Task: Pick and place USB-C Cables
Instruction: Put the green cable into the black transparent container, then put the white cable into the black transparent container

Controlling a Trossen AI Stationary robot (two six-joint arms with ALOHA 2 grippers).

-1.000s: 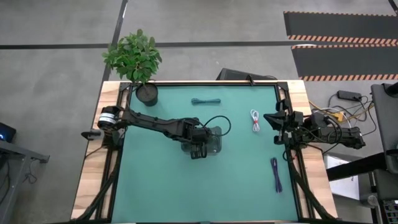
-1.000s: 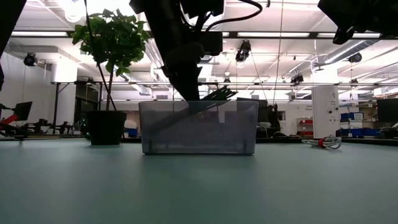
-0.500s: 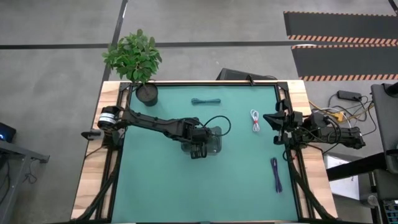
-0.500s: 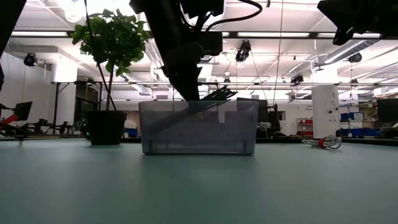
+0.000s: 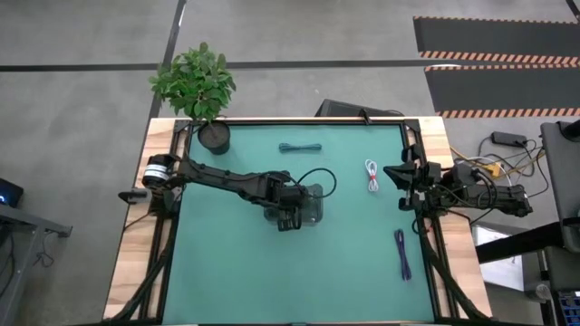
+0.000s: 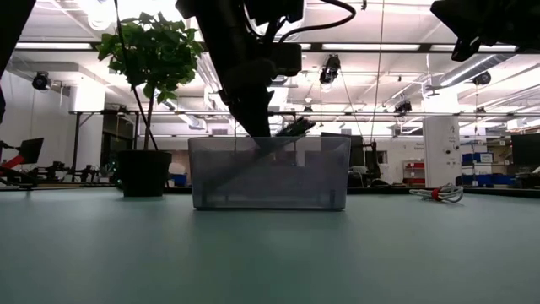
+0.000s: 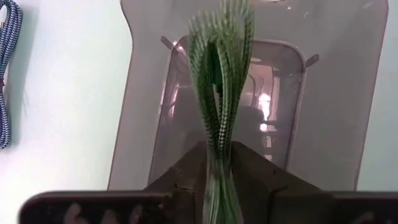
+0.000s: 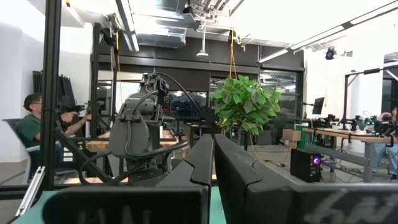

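Your left gripper (image 7: 217, 163) is letting go of the green cable (image 7: 219, 81), over the clear bin (image 5: 309, 205) mid-surface. Open further and let the coil drop. The right gripper (image 8: 212, 163), fingers together, waits at the right edge. The bin wall obscures the coil's lower end in the low view.

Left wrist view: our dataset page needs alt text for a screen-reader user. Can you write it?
The left end effector is releasing a green USB-C cable from between its fingers, directly over a clear plastic bin on the green table mat. A blue-and-white braided cable lies at the picture's edge.
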